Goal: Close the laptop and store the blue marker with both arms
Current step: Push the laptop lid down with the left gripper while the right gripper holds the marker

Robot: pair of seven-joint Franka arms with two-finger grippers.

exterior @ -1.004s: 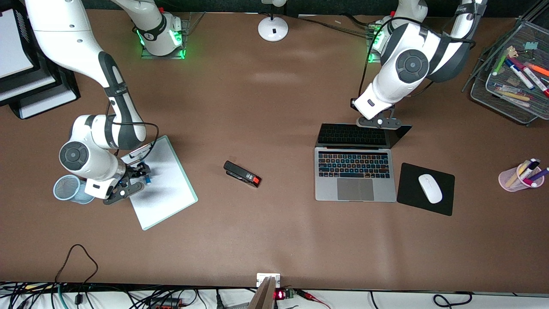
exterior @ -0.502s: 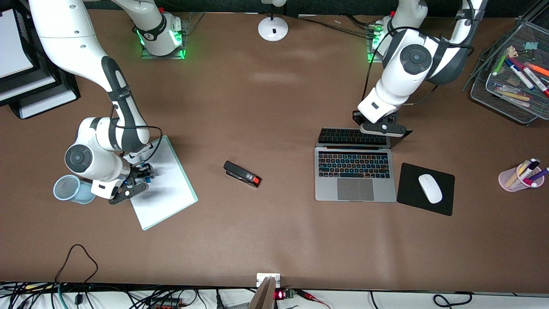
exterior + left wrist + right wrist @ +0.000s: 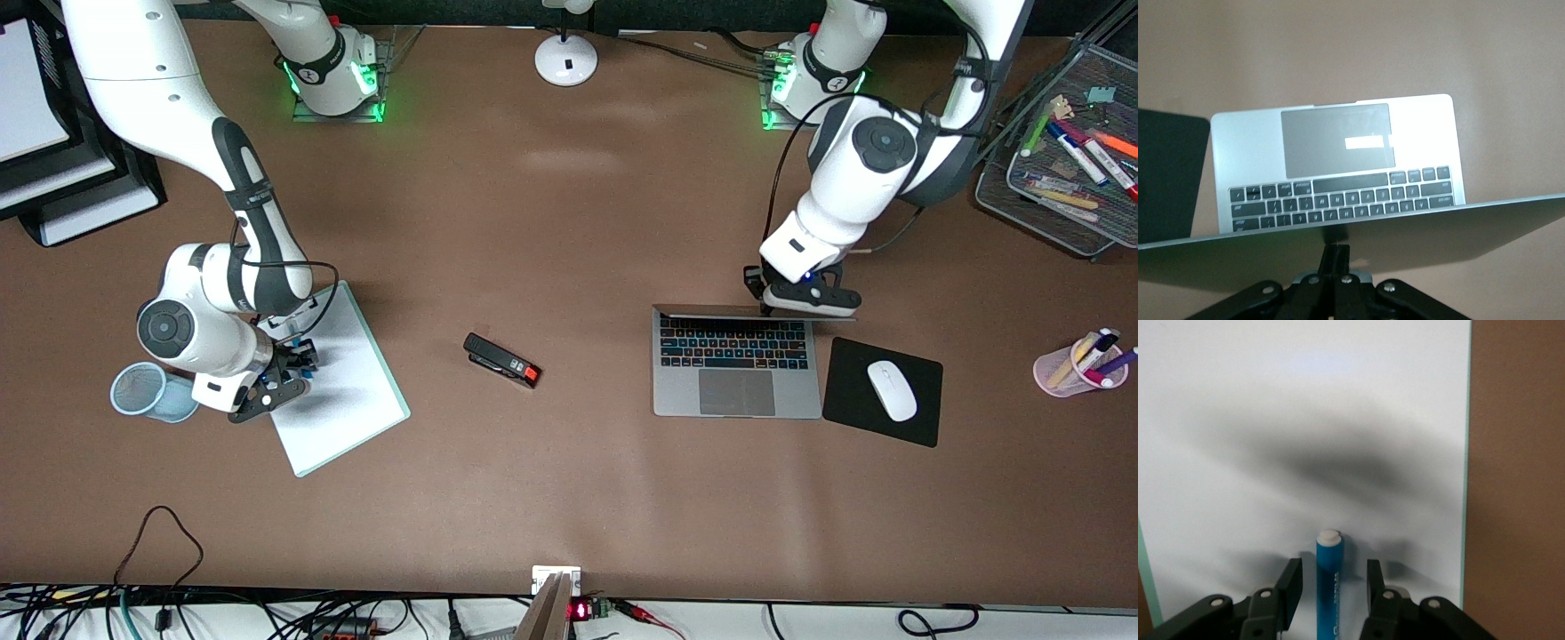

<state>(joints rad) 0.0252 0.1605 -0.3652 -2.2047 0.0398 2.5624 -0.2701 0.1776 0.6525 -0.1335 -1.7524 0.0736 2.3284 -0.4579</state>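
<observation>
The laptop (image 3: 738, 391) lies open toward the left arm's end of the table, its lid edge-on in the front view. In the left wrist view the lid's back (image 3: 1438, 233) hides the keyboard's rear rows, and the trackpad (image 3: 1338, 140) shows. My left gripper (image 3: 805, 298) is shut, with its fingertips (image 3: 1336, 257) against the lid's back. The blue marker (image 3: 1329, 587) lies on the white clipboard (image 3: 356, 400). My right gripper (image 3: 283, 373) is low over it and open, with the marker between its fingers (image 3: 1290, 583) and apart from them.
A blue mesh cup (image 3: 142, 391) stands beside the right gripper. A black stapler (image 3: 502, 360) lies mid-table. A white mouse (image 3: 892, 389) sits on a black pad (image 3: 853, 418) beside the laptop. A pink pen cup (image 3: 1076, 369) and a wire tray (image 3: 996, 191) of markers stand at the left arm's end.
My left gripper has moved toward the front camera and pushed the lid from leaning back to about upright. My right gripper has shifted only slightly over the marker.
</observation>
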